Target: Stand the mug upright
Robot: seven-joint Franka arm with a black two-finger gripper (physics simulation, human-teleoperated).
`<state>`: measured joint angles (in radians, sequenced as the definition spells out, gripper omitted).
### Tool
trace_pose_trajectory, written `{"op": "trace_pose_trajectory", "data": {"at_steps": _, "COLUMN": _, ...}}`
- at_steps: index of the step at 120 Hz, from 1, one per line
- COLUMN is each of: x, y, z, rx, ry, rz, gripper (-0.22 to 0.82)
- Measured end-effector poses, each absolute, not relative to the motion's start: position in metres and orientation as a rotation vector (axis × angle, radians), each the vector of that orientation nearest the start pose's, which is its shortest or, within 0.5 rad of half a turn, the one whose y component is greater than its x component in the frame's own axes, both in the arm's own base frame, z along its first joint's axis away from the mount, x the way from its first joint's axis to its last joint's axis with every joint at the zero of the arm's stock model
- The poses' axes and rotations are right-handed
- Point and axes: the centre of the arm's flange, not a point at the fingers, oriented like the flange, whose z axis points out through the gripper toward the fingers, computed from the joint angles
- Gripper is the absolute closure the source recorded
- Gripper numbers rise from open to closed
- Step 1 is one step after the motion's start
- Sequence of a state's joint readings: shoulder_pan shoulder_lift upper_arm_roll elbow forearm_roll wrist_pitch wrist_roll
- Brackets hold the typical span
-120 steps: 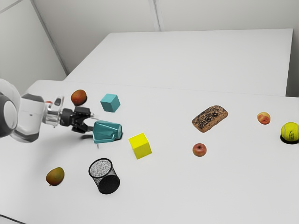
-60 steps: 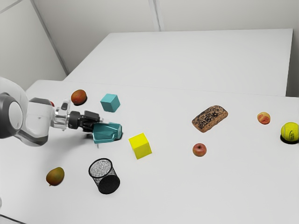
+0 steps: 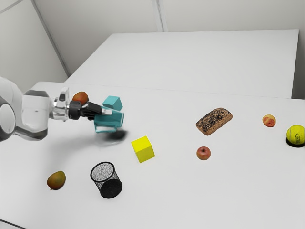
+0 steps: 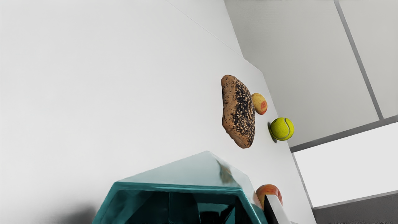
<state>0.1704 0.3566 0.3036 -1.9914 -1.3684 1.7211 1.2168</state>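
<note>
White matte table [image 3: 228, 191], pale grey panel walls [image 3: 228, 14] behind. Claw [image 3: 101, 113] has the teal glossy faceted mug [image 3: 109, 121], closed on its wall; wrist view has one fingertip against the outside, other one hard to make out. Mug is off the table, shadow apart below it, lying on its side in the air, open end facing the claw. Not upright.

Around the claw: teal cube [image 3: 112, 102] near, on the far side from the exterior camera, partly behind mug. Orange-red round fruit [image 3: 80, 98] also on that side, further back toward the arm. Bright yellow cube [image 3: 143, 149] out ahead. Black wire-mesh cup [image 3: 106, 180] and green-brown mango [image 3: 56, 180] on the exterior camera's side. Well ahead: seeded brown bread loaf [image 3: 214, 121], red apple [image 3: 203, 153], yellow-red peach [image 3: 269, 120], yellow-green tennis ball [image 3: 296, 135].
</note>
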Motion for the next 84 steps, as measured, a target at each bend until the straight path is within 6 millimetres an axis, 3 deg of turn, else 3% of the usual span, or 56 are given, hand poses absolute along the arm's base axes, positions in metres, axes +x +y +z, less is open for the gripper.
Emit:
{"op": "trace_pose_trajectory", "data": {"at_steps": 11, "x": 0.565, "y": 0.171, "z": 0.337, "rx": 1.966, "ry": -0.098, "rz": 0.641, "gripper": 0.75}}
{"op": "trace_pose_trajectory", "data": {"at_steps": 21, "x": 0.587, "y": 0.163, "z": 0.376, "rx": 2.076, "ry": -0.267, "rz": 0.624, "gripper": 0.76}}
{"op": "trace_pose_trajectory", "data": {"at_steps": 34, "x": 0.613, "y": 0.135, "z": 0.416, "rx": 2.292, "ry": -0.544, "rz": 0.494, "gripper": 0.77}}
{"op": "trace_pose_trajectory", "data": {"at_steps": 41, "x": 0.620, "y": 0.119, "z": 0.428, "rx": 2.399, "ry": -0.666, "rz": 0.404, "gripper": 0.77}}
{"op": "trace_pose_trajectory", "data": {"at_steps": 60, "x": 0.629, "y": 0.087, "z": 0.422, "rx": 2.663, "ry": -0.847, "rz": 0.175, "gripper": 0.78}}
{"op": "trace_pose_trajectory", "data": {"at_steps": 71, "x": 0.630, "y": 0.068, "z": 0.404, "rx": 2.774, "ry": -0.883, "rz": 0.098, "gripper": 0.78}}
{"op": "trace_pose_trajectory", "data": {"at_steps": 84, "x": 0.617, "y": 0.052, "z": 0.379, "rx": 2.875, "ry": -0.856, "rz": 0.046, "gripper": 0.78}}
